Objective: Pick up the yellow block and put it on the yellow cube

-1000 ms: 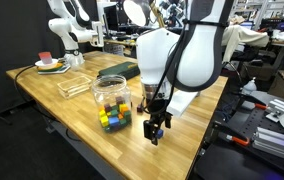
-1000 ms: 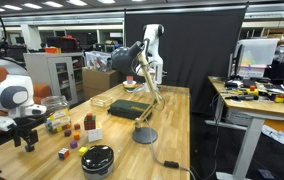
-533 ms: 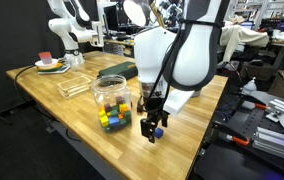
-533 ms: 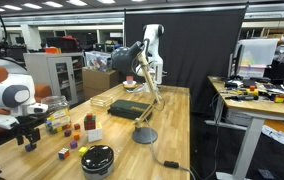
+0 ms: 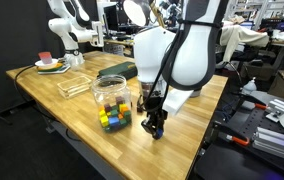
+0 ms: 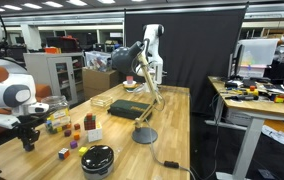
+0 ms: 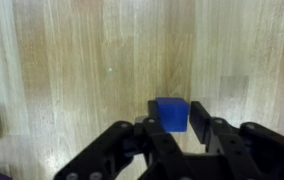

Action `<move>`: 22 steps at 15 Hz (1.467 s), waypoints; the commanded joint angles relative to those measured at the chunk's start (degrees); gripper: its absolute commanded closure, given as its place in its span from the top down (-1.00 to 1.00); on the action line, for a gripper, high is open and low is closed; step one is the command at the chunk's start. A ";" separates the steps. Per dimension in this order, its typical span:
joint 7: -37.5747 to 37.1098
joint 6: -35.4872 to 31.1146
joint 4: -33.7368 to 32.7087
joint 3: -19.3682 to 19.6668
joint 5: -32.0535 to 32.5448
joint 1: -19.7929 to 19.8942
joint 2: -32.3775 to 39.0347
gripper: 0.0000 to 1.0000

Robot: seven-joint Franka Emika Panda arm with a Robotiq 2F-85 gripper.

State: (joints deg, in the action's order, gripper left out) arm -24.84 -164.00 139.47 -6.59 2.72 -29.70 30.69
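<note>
The end effector [image 7: 173, 124] is down on the surface [image 7: 82, 60], just beside the jar [image 5: 111, 98]. Its two fingers [image 7: 204, 120] are closing on both sides of a blue cube [image 7: 172, 110]. The cube sits on the wood. Some yellow shows low by the jar, but I cannot tell if it is the yellow cube.
</note>
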 commanded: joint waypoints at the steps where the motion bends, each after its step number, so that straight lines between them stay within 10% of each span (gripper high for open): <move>1: 0.60 0.40 0.00 1.18 0.14 -1.33 -0.61 -0.83; 22: -3.58 3.77 9.73 3.65 -1.35 7.71 -19.72 -0.85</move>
State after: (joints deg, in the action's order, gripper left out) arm -27.77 -161.33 147.29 -1.20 2.73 -24.32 13.73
